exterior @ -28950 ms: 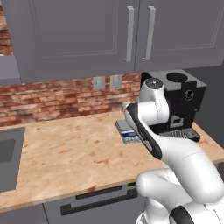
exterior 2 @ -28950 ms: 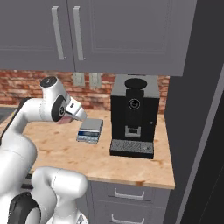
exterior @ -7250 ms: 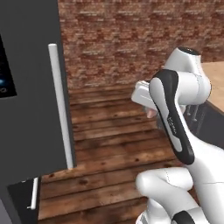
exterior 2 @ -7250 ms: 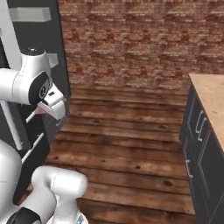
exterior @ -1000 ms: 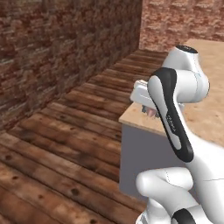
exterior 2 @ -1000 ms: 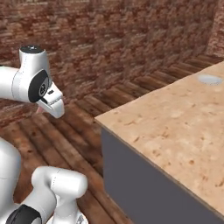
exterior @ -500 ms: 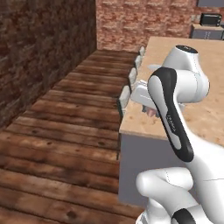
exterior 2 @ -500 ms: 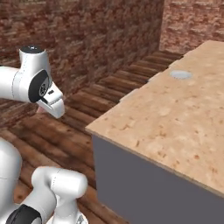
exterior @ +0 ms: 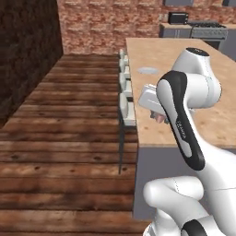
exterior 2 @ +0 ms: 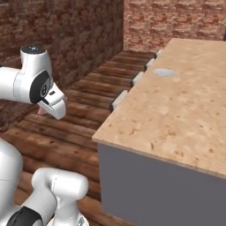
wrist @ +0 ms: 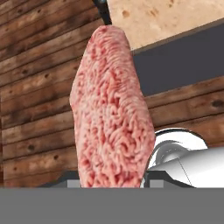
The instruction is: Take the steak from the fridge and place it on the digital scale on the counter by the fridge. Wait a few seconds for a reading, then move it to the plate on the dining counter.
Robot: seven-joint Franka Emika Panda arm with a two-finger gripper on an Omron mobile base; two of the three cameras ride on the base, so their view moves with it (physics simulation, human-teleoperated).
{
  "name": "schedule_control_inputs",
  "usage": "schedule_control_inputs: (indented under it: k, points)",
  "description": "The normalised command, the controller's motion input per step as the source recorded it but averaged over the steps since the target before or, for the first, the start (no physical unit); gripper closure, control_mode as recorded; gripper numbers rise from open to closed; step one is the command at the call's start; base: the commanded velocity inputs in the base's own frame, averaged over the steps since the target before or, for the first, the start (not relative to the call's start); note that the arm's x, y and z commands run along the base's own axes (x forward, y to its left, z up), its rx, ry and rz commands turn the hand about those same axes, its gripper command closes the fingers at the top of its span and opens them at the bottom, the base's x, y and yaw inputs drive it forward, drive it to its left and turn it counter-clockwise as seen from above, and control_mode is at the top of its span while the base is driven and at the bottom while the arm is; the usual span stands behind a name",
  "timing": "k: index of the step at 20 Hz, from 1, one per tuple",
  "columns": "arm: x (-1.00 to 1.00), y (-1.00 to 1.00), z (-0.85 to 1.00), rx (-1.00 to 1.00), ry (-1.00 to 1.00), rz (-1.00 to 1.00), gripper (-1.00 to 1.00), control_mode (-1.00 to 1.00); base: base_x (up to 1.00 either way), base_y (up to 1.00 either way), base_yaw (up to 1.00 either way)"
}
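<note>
Pincer (exterior: 159, 117) clamped on steak (wrist: 111, 113), held off dining counter (exterior 2: 185, 101) corner; plate (exterior 2: 163, 72) well apart.

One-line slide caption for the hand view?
Gripper shut on the pinkish-red raw steak slab, above dark wooden floorboards beside the light wood-grain dining counter.

Count, all views: 1 steak (wrist: 111, 113), pinkish-red slab; 1 plate (exterior: 147, 70), small round, pale, on the light wood-grain worktop (exterior: 216, 87); 1 such worktop. Stools (exterior: 127, 110) w/ white cushions along the worktop's edge: 4 seen in the left base view, rear ones small so approx. 1 robot arm w/ 1 end effector (exterior: 158, 116); far end of room: 1 dark boxy appliance (exterior: 177, 18) on 1 grey cabinet run (exterior: 184, 31), type not readable.
</note>
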Motion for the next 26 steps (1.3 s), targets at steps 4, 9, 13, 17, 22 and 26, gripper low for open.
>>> schedule_control_inputs:
  k: [4,9,13,17,22,26]
  points:
    - [0.00,0.00,0.00,0.00,0.00,0.00,1.00,1.00,0.30,0.78,-0.38]
    - [0.00,0.00,0.00,0.00,0.00,0.00,1.00,1.00,0.38,0.75,-0.39]
    - [0.00,0.00,0.00,0.00,0.00,0.00,1.00,1.00,0.43,0.71,-0.41]
    - [0.00,0.00,0.00,0.00,0.00,0.00,1.00,1.00,0.48,0.69,-0.42]
    - [0.00,0.00,0.00,0.00,0.00,0.00,1.00,1.00,0.52,0.71,-0.42]
    - [0.00,0.00,0.00,0.00,0.00,0.00,1.00,1.00,0.52,0.75,-0.42]
